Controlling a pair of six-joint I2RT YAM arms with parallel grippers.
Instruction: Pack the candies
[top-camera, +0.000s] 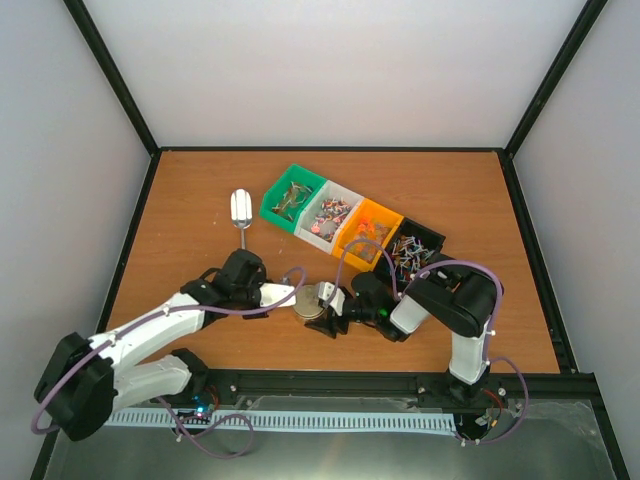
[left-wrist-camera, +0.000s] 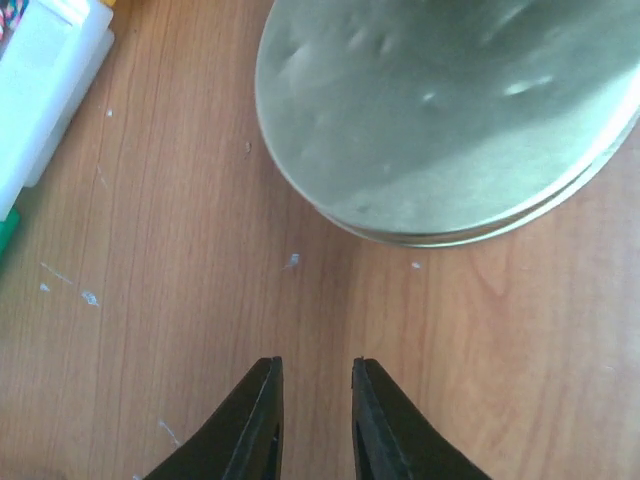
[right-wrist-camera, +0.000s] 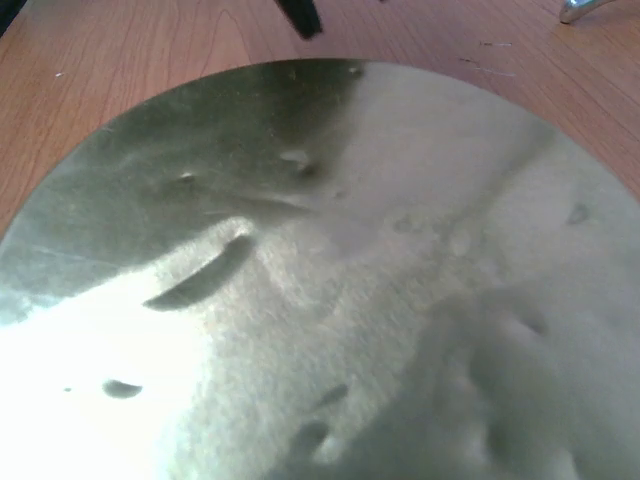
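Observation:
The candies lie in four bins in the top view: brownish-gold ones in the green bin (top-camera: 290, 198), pink-red ones in the white bin (top-camera: 330, 213), orange-mixed ones in the orange bin (top-camera: 365, 235), and multicoloured sticks in the black bin (top-camera: 408, 250). A round gold metal tin (top-camera: 310, 300) sits tilted at the tip of my right gripper (top-camera: 330, 318). It fills the right wrist view (right-wrist-camera: 330, 280) and hides the fingers. My left gripper (left-wrist-camera: 316, 365) is open and empty just left of the tin (left-wrist-camera: 450, 110), over bare wood.
A metal scoop (top-camera: 240, 210) lies on the table left of the green bin; its tip shows in the right wrist view (right-wrist-camera: 585, 8). A corner of the white bin (left-wrist-camera: 45, 80) shows in the left wrist view. Black rails edge the wooden table (top-camera: 180, 200).

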